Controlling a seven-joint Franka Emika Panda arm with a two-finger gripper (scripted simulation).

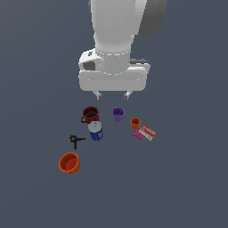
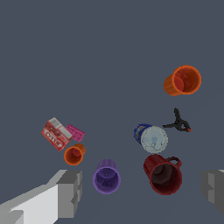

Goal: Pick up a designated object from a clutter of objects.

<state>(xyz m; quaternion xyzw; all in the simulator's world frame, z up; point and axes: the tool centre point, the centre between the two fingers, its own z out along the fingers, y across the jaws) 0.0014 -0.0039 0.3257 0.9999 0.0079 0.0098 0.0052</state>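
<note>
Orange-red plastic, by its look, forms the large cup (image 1: 69, 162), the widest vessel in the group, with tapered sides and an open mouth. It is probably light and stiff, and its smooth wall may slip between flat pads. The taper argues against a grip around the full body; a better hold is likely across the rim, one finger inside and one outside the wall.

The gripper (image 1: 112, 94) hangs high above the surface with its fingers spread wide and nothing between them. In the wrist view both fingers (image 2: 70, 192) appear at the frame's edges, well apart.

The large cup stands on the surface, well below the gripper and off to the exterior view's left, nearer the camera than any other item. It is the object farthest from the gripper. It touches nothing; the black clamp (image 1: 75, 140) is its closest neighbour and lies between it and the gripper's position.

Closer beneath the gripper stand the dark red mug (image 1: 90, 115), the blue can (image 1: 95, 131) and the purple cup (image 1: 118, 114). The small orange cup (image 1: 135, 123) and the red-white box (image 1: 147, 132) lie to the exterior view's right.
</note>
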